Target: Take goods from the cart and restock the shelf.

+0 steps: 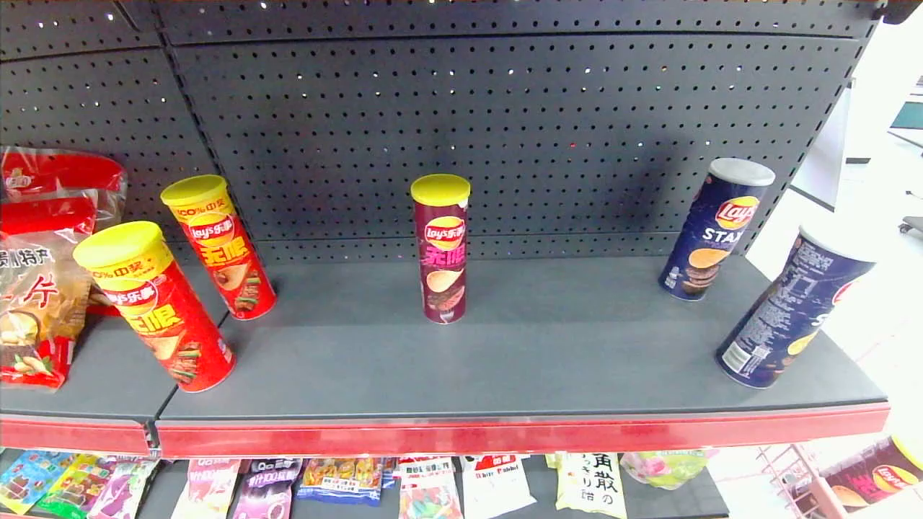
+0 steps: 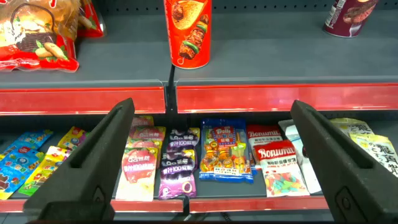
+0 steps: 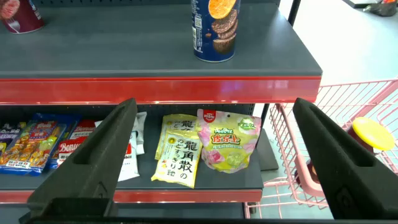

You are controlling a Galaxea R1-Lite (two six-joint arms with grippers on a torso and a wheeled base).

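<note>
The right gripper (image 3: 214,102) hangs in front of the shelf (image 3: 155,82), near its right end. Its two dark fingers are spread wide with nothing between them. The left gripper (image 2: 212,106) hangs in front of the shelf's left half, just as wide and just as empty.

The pink wire cart (image 3: 348,109) stands beyond the shelf's right end and lower than its red lip. In it lies the cart can (image 3: 372,132), maroon with a yellow lid. In the head view it seems to lean, its lid end raised and pointing away from the shelf, but the frame cuts it off, so its exact lie is uncertain.

The cart can sits below the right gripper and to its outer side, well apart from the left one. The right arm looks the nearer and better placed to take it.

On the shelf stand two red cans (image 1: 216,245) at the left end, a middle can (image 1: 441,249), and two blue cans (image 1: 714,231) at the right end. There is bare board on either side of the middle can.
</note>
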